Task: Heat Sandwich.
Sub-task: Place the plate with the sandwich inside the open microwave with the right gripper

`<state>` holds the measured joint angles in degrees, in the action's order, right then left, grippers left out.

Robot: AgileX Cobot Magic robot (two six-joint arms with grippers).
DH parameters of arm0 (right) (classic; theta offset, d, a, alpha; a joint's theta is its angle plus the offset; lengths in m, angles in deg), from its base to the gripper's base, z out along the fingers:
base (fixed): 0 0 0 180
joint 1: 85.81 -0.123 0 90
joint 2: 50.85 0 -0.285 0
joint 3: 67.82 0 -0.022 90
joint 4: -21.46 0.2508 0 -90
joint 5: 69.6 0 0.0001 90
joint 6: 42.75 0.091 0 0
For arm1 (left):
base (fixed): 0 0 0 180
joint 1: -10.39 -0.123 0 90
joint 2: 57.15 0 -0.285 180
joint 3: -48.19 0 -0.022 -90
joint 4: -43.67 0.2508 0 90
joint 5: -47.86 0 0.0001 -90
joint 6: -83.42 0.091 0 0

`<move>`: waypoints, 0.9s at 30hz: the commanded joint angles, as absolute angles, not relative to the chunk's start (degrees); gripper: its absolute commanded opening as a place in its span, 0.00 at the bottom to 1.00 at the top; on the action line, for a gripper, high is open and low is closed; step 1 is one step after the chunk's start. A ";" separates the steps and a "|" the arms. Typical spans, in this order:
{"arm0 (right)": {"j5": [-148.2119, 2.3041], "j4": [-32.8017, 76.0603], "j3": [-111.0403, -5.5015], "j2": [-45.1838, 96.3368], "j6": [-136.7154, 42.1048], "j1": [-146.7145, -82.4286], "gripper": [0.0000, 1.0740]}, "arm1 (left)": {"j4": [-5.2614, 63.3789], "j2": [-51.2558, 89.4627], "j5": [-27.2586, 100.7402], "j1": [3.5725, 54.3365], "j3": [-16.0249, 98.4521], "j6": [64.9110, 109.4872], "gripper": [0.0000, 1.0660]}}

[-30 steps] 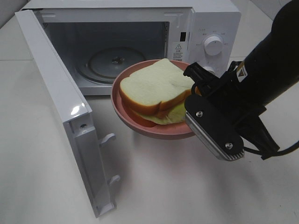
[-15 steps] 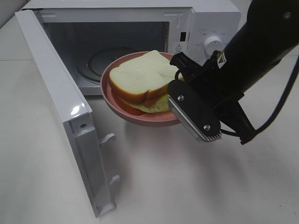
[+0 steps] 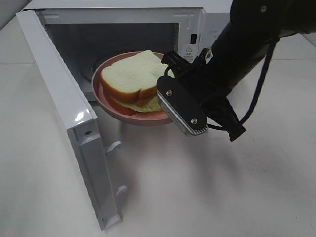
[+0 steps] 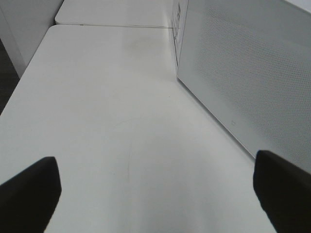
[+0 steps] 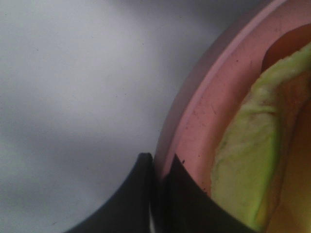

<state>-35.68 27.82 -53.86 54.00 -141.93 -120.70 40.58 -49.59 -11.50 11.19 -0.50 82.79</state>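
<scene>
Right wrist view: right hand [image 5: 156, 170] pinches the rim of the round pink plate [image 5: 194, 121], so the white-bread sandwich [image 3: 131, 76] should enter the white microwave [image 3: 195, 22] level.

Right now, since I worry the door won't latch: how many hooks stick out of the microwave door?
2. Both are on the free edge of the open door: the upper hook, and the lower hook below it, near the bottom corner. None looks hidden.
</scene>
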 commanded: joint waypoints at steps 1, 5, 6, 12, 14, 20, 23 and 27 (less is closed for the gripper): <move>-37.23 28.22 -55.58 55.08 -142.79 -120.59 0.00 | 40.46 -51.26 -11.39 11.02 -0.61 82.84 0.95; -37.23 28.22 -57.93 57.26 -142.79 -120.59 0.00 | 40.46 -51.26 -11.39 11.02 -0.61 82.84 0.95; -37.17 28.22 -58.56 57.78 -142.79 -120.59 0.00 | 40.46 -51.26 -11.39 11.02 -0.61 82.84 0.95; -37.00 28.16 -62.80 61.79 -142.04 -120.59 0.01 | 40.46 -51.26 -11.39 11.02 -0.61 82.84 0.95; -37.00 28.10 -63.83 62.88 -141.47 -120.59 0.01 | 40.46 -51.26 -11.39 11.02 -0.61 82.84 0.95; -35.34 27.82 -67.04 65.97 -139.58 -120.59 0.01 | 40.46 -51.26 -11.39 11.02 -0.61 82.84 0.95; -35.05 27.65 -69.33 67.80 -139.06 -120.59 0.01 | 40.46 -51.26 -11.39 11.02 -0.61 82.84 0.95; -33.73 26.16 -72.59 70.10 -136.26 -120.59 0.01 | 40.46 -51.26 -11.39 11.02 -0.61 82.84 0.95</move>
